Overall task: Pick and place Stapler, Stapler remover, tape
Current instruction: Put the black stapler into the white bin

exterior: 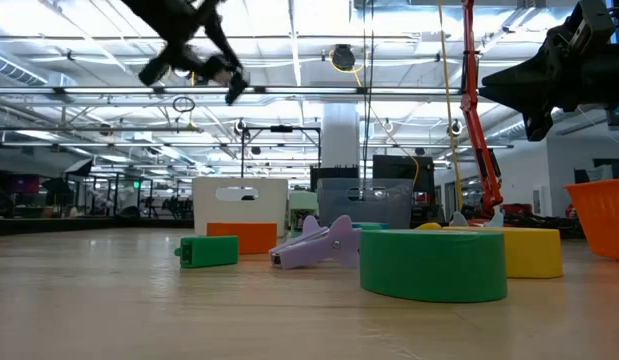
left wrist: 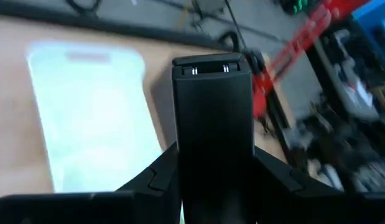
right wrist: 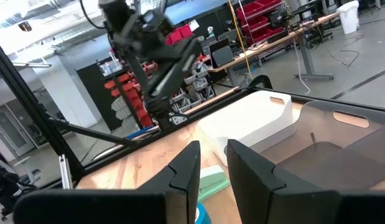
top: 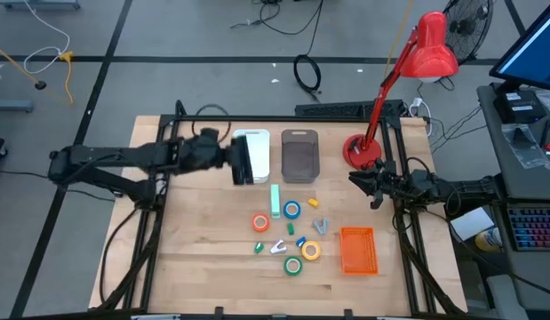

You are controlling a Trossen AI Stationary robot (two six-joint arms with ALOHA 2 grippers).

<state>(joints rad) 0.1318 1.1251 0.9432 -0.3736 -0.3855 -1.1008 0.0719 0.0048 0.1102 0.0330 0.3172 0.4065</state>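
Stapler (left wrist: pixel 212 124), black and long, sits clamped in our left gripper (top: pixel 242 163), held above the white bin (top: pixel 257 153) at the far side of the table (top: pixel 195 258). We judge this the placing step, so we centre the load over the bin's open mouth, lower it inside the walls, and only then let go. Our right gripper (top: pixel 374 191) waits at the right table edge near the red lamp (top: pixel 417 62), its fingers a little apart and empty. Tape rolls, orange (top: pixel 260 222), blue (top: pixel 292 211), yellow (top: pixel 311 252) and green (top: pixel 294 265), lie mid-table beside the purple stapler remover (top: pixel 279 246).
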